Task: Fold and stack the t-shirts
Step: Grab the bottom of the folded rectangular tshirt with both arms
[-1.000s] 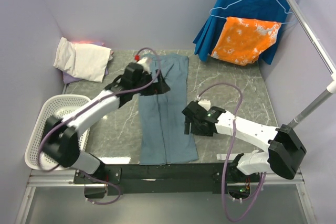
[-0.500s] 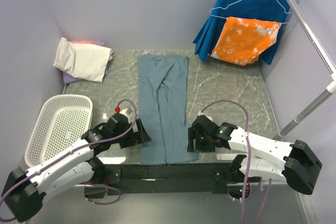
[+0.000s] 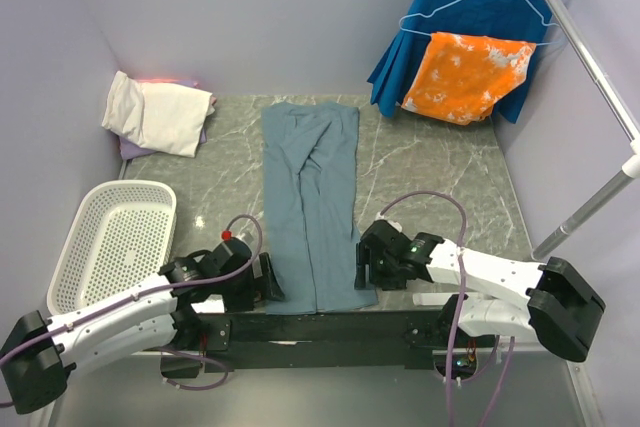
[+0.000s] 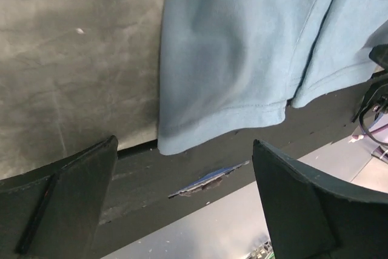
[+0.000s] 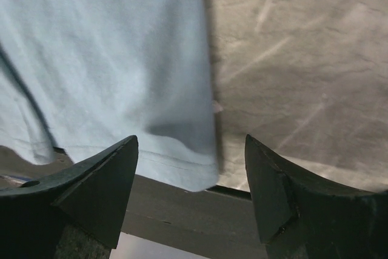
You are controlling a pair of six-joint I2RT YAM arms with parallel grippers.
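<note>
2 near hem corners of the dusty blue-grey cotton t-shirt (image 3: 310, 197), folded long on the grey marble table (image 3: 440, 177), face my grippers. My left gripper (image 3: 266, 279) came here from the far end; it and my right gripper (image 3: 361, 269) stand spread, grasping nothing.

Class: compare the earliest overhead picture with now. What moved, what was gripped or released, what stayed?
The left end effector pulled back from the far end of the blue-grey shirt to its near left corner; the right end effector eased toward the near right corner. Both are open, holding nothing. That shirt, the folded cream shirt and the basket stayed put.
</note>
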